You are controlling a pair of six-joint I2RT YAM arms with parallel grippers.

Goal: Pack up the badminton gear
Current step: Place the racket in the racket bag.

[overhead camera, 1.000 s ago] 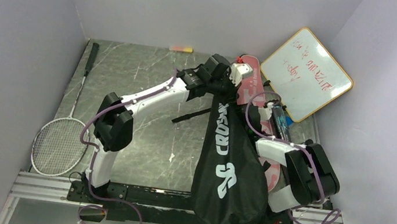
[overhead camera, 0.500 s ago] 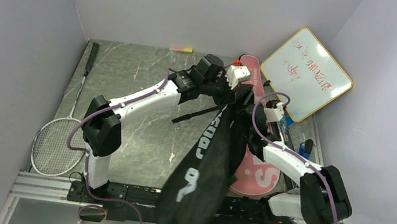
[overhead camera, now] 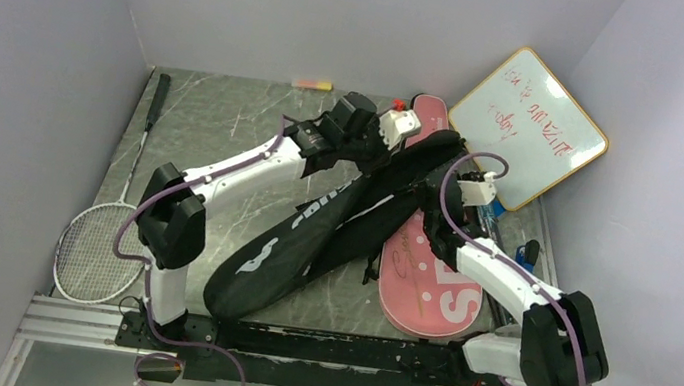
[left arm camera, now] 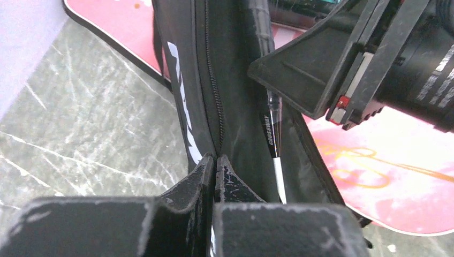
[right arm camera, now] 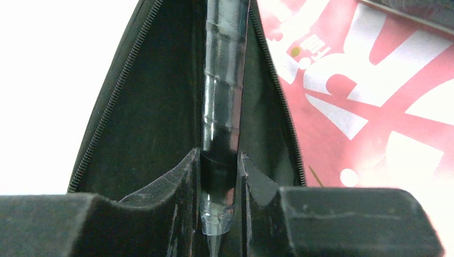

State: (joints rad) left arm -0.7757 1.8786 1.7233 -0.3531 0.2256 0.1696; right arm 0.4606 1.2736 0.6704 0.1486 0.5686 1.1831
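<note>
1. Black "CROSSWAY" racket cover lay slantwise across the surface. Its broad end pointed toward the left arm's base, and its narrow end rose between the two tools.
2. The narrow end crossed over the pink "SPORT" racket cover, which lay flat on the right half of the surface.
3. Left tool: jaws were pressed together on the black cover's edge, just beside the zipper.
4. Right tool: jaws were clamped on a film-wrapped racket handle, which ran forward from the fingers into the cover's unzipped mouth.
5. Racket shaft, thin and lettered "CROSSWAY", showed inside the opened cover, between the two tools in the left wrist view.
6. The two tools were near each other, one at each side of the opening.
7. White-framed racket lay flat along the left edge of the surface, well apart from both tools.
8. Whiteboard leaned in the far right corner, beyond the pink cover.
</note>
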